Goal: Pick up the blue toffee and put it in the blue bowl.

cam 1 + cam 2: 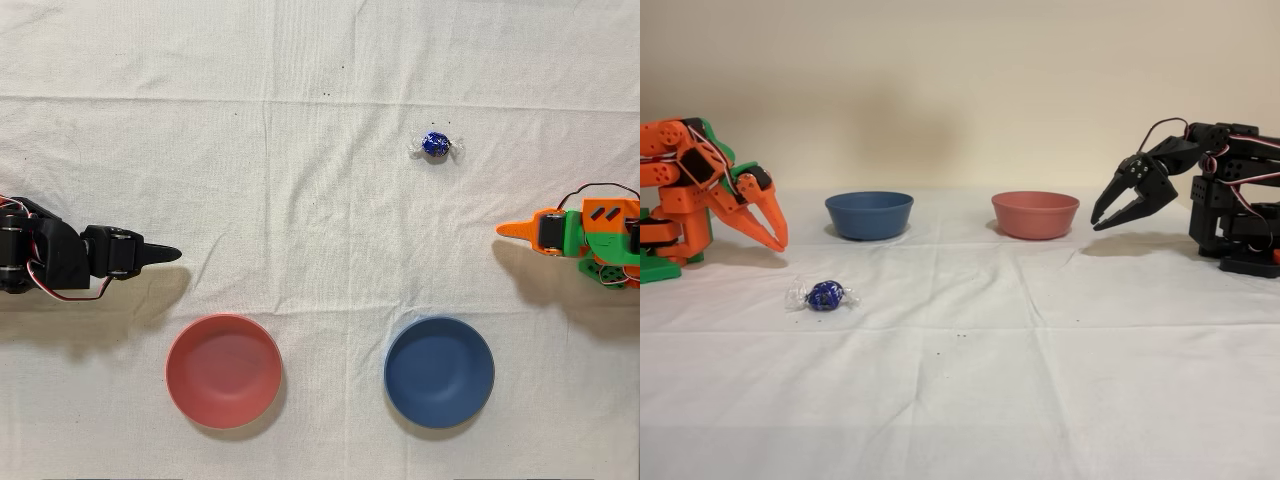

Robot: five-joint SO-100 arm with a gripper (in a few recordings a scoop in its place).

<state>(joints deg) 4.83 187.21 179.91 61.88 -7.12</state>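
First, the blue toffee must be reached: in the overhead view it lies alone on the cloth, left of the orange gripper, whose fingers look closed. They should be parted, centred over the foil ball, before carrying to the blue bowl.

the table is covered by a white cloth, matt and woven, with creases and fold lines across it. the blue toffee is wrapped in glossy dark blue foil, with crinkled clear film twisted at both ends (the film catches silvery light). the blue bowl looks smooth and matt; the pink-red bowl has the same dull finish. the orange arm's gripper looks like hard matt plastic, with green plastic parts behind it.
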